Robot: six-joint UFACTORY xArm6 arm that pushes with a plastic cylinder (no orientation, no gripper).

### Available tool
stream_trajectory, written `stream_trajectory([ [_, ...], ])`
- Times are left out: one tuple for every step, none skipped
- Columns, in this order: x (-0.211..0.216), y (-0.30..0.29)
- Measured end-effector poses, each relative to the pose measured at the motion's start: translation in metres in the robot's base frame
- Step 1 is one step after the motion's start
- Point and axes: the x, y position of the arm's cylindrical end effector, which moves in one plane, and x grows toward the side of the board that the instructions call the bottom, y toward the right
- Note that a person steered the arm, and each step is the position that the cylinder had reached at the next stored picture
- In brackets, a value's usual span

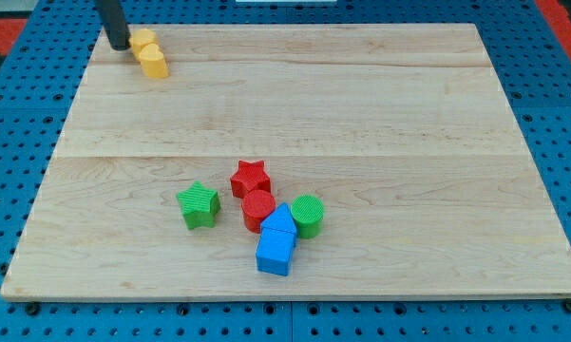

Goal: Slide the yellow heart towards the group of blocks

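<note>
Take the wooden board point(361, 114) as your landmark. Your tip point(120, 47) sits at the board's far corner, toward the view's top left, and it is a plain dark rod end: it has nothing that opens or closes, and it grips nothing. It stands right against the left side of a yellow hexagon point(142, 41), touching it or very nearly so; you cannot tell which from this angle.

The yellow hexagon lies in that same top-left corner of the board, close to the top edge. Directly below it, on its lower right and pressed against it, is the yellow heart.

The group of blocks sits well away from that corner, in the lower middle of the board, nearer the bottom edge than the top. There you see a red star point(250, 178) at the top of the group, with a red cylinder point(258, 209) just below it and touching it. A green star point(199, 205) stands to the left of the red cylinder, slightly apart from it. A green cylinder point(307, 215) stands on the right side of the group. Between the red and green cylinders is a blue block point(280, 221) with a pointed top, and a blue cube point(275, 251) lies just below it, closest to the board's bottom edge.
</note>
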Motion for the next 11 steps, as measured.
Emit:
stream_trajectory([
  [0.056, 0.036],
  [0.071, 0.049],
  [0.054, 0.001],
  [0.041, 0.055],
  [0.075, 0.127],
  [0.100, 0.168],
  [0.059, 0.169],
  [0.090, 0.214],
  [0.154, 0.235],
  [0.187, 0.244],
  [0.135, 0.269],
])
